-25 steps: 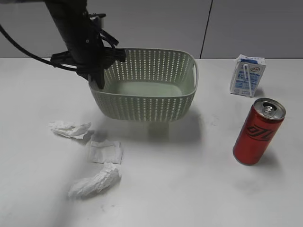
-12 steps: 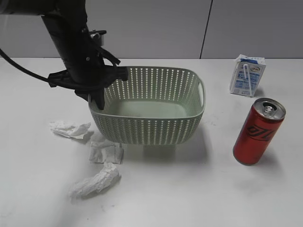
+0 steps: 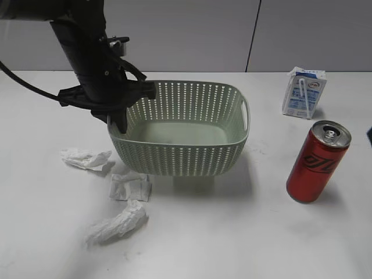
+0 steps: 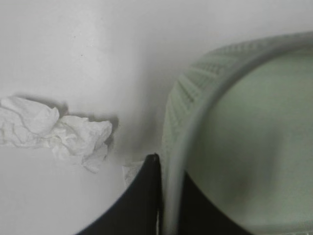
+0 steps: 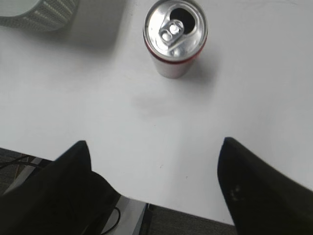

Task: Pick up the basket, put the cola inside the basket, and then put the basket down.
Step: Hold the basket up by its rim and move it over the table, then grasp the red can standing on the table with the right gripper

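Note:
The pale green basket (image 3: 180, 131) is at the middle of the table, its shadow showing beneath it, so it appears to hang a little above the surface. My left gripper (image 3: 116, 116) is shut on the basket's left rim; in the left wrist view the rim runs between the two black fingers of the gripper (image 4: 171, 169), and the basket (image 4: 244, 122) fills the right side. The red cola can (image 3: 318, 161) stands upright to the right of the basket. In the right wrist view my right gripper (image 5: 154, 142) is open and empty, with the cola (image 5: 175, 36) ahead of it.
A white-and-blue drink carton (image 3: 304, 92) stands at the back right. Three crumpled white tissues (image 3: 86, 158) (image 3: 131, 187) (image 3: 116, 224) lie left of and in front of the basket. The table's front edge (image 5: 161, 208) is under my right gripper.
My left gripper has carried the basket toward the front of the table, lower in the view. In the last half second it barely moved. The cola has not moved.

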Available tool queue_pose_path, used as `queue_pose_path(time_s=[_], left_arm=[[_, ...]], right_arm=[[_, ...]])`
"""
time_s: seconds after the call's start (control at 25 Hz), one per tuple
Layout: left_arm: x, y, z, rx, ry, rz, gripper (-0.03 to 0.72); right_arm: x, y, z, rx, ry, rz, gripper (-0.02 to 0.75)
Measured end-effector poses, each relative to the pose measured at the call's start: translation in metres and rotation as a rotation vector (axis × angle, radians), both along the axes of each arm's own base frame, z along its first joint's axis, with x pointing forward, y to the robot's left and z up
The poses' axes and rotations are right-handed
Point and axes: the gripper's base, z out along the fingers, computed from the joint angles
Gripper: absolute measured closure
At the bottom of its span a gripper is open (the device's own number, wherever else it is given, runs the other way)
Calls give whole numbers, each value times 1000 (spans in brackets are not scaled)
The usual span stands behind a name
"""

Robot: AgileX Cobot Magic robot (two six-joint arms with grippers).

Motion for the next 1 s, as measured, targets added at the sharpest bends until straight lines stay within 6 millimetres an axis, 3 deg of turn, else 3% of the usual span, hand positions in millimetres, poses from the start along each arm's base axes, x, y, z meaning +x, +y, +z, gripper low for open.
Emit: queue_pose_path(time_s=[0.16,0.32,0.6,1.0], left_arm=[[0,0,0,1,-4,-2,691],[1,0,0,2,-7,-10,691],[1,1,0,4,-9,-12,691],[1,1,0,4,-13,-20,691]], right_arm=[[34,21,-16,-3,11,-7,86],[58,28,-35,-20,3,-53,60],[77,28,-53,-88,-4,-88,58],[98,20,-77,-57,53,-173,59]])
